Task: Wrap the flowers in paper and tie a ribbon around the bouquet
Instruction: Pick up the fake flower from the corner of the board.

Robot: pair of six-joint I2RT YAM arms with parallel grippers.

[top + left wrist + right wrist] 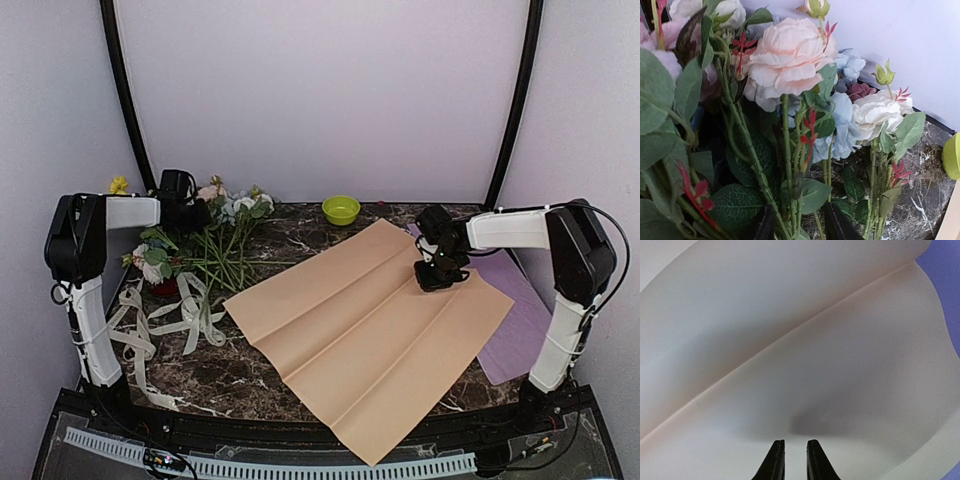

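So, your left gripper [799, 222] | fingers parted around the green stems of the flowers [228, 250], heaped at the counter's [300, 228] far-left corner | your right gripper [795, 455] | tips down on the peach paper [370, 330] spread mid-counter, slim gap, can't tell if it's pinching | ribbon [190, 318] loose by the left edge

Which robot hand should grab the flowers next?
Probably left. The left hand hangs right at the flowers, with its fingers apart around them. The right hand is far away, down on the peach paper.
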